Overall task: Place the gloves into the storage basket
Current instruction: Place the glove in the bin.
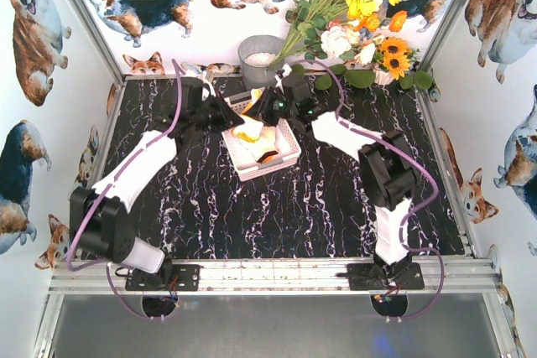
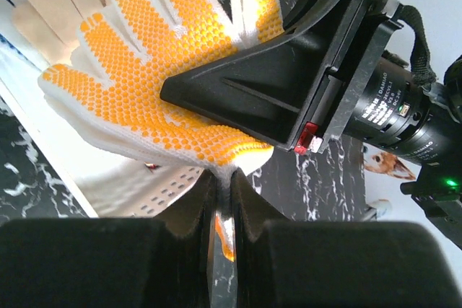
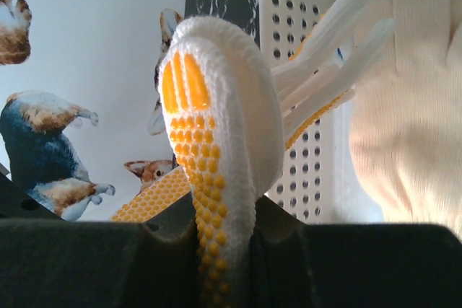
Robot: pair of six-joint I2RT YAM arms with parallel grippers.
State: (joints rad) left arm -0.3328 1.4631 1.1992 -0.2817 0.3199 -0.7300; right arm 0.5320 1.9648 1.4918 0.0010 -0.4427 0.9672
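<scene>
left gripper (image 2: 222, 194): clamped on the cuff of the dotted glove (image 2: 144, 84).
right gripper (image 3: 224, 221): pinching a dotted fold, seemingly the same glove.
basket (image 1: 267, 172): directly below the hanging glove, with both arms equally near.

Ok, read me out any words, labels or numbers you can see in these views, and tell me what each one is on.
"DAMIAO": on the black motor housing of the right arm's wrist, seen in the left wrist view.
Finer print beside it on the same housing: too small to read.
No text on the dotted glove, the storage basket or the corgi-print walls.
</scene>
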